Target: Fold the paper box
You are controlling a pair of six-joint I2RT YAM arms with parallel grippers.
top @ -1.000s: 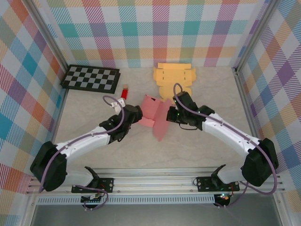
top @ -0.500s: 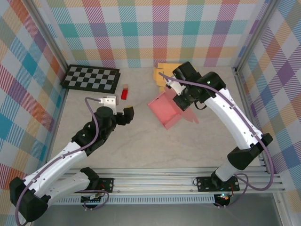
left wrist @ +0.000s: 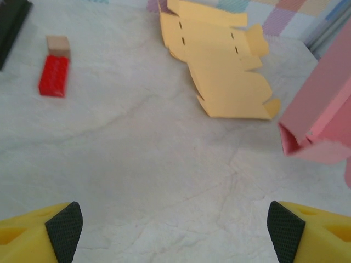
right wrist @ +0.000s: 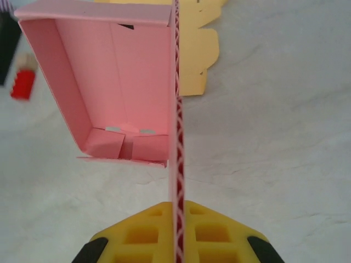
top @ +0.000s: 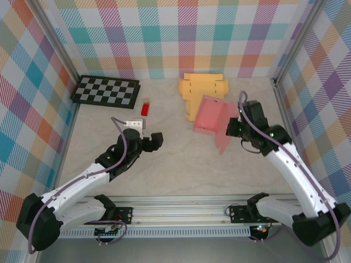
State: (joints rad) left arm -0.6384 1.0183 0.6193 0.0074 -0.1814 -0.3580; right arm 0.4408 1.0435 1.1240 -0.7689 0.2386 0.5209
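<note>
In the lower half of the top view, left of centre, the left gripper (top: 155, 141) stands spread and empty over bare table (top: 164, 170); its wrist view shows both yellow tips apart at the bottom corners, with nothing between them. Right of centre, the right gripper (right wrist: 176, 233) is pressed together on the lid panel of the pink paper box (right wrist: 120, 82), which runs edge-on up the middle of its wrist view. The tray half, its walls already raised, hangs off that panel towards the upper left. Whether the tray rests on the table I cannot tell. The step in hand looks like closing the lid, and one pinch will probably only swing the whole box. It would go better if the free gripper came across to steady the tray's near wall before the lid turns on its crease, slowly, so the thin card does not buckle. Just behind lies a flat yellow blank (top: 202, 90), partly under the box. A red block (top: 146, 108) lies apart, and a checkerboard (top: 106, 90) sits upper left.
</note>
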